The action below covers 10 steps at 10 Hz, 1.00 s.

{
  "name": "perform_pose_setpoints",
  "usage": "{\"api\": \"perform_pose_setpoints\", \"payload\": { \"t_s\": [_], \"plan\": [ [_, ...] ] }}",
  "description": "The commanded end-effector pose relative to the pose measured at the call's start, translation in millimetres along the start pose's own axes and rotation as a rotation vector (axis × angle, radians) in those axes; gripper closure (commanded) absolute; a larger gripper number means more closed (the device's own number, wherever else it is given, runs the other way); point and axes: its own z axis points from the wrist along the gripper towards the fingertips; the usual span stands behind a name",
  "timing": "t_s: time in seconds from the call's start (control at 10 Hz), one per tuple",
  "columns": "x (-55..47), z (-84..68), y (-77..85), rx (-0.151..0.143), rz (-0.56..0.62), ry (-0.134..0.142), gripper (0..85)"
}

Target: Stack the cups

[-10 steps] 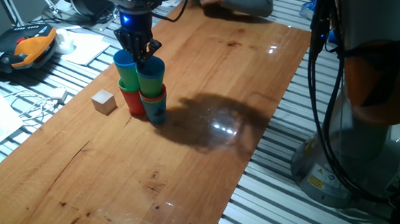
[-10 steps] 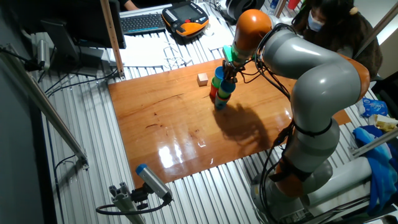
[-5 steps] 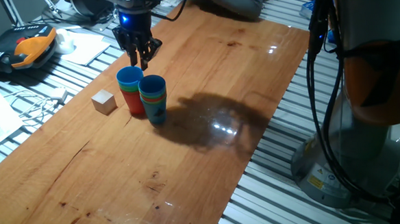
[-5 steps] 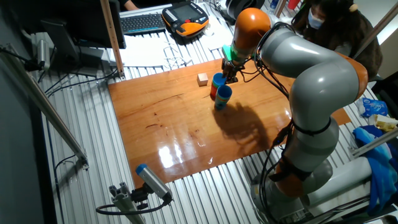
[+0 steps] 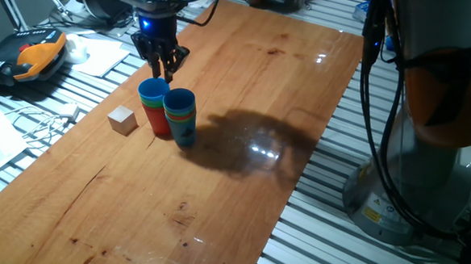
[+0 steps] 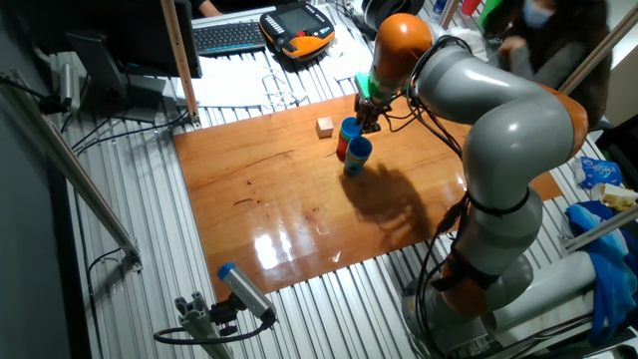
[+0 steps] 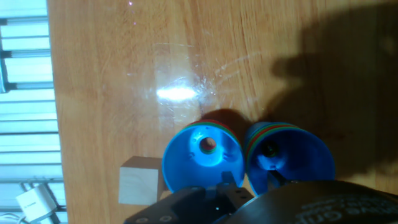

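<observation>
Two stacks of cups stand side by side on the wooden table (image 5: pixel 240 189). The left stack (image 5: pixel 152 105) has a blue cup on top and a red one at the base. The right stack (image 5: pixel 180 117) also has a blue cup on top. Both show in the other fixed view (image 6: pixel 348 137) (image 6: pixel 358 155) and from above in the hand view (image 7: pixel 202 155) (image 7: pixel 286 158), with red and green rims under the blue. My gripper (image 5: pixel 163 70) hangs just above and behind the stacks, open and empty; it also shows in the other views (image 6: pixel 367 118) (image 7: pixel 250 180).
A small pale wooden cube (image 5: pixel 123 120) sits left of the stacks, also in the hand view (image 7: pixel 140 180). An orange teach pendant (image 5: pixel 34 53), papers and cables lie off the table's left edge. The robot base (image 5: pixel 429 142) stands to the right.
One second ago the stacks stood taller, with green and blue cups loose on top and my fingers among them. The cups have dropped into low nested stacks and my gripper has opened.
</observation>
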Motion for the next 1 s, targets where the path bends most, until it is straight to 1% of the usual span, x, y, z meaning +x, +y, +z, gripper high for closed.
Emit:
{"api": "perform_pose_setpoints", "payload": {
  "t_s": [0.0,0.1,0.2,0.4,0.5,0.6,0.7,0.8,0.9],
  "plan": [
    [-2.9,-2.1,3.2,0.001,-0.006,0.006,51.0],
    [-8.4,-6.1,8.6,-0.005,-0.017,0.020,51.0],
    [-15.5,-8.8,15.0,-0.018,-0.055,0.022,51.0],
    [-22.4,-10.0,23.7,-0.076,-0.173,-0.016,51.0],
    [-25.1,-9.9,27.2,-0.105,-0.216,-0.001,51.0],
    [-27.8,-6.3,31.4,-0.102,-0.279,-0.018,51.0],
    [-28.1,-3.4,33.9,-0.092,-0.338,-0.027,51.0],
    [-27.5,0.2,37.1,-0.084,-0.395,-0.027,51.0],
    [-27.6,5.0,40.5,-0.093,-0.436,-0.015,51.0]
  ]
}}
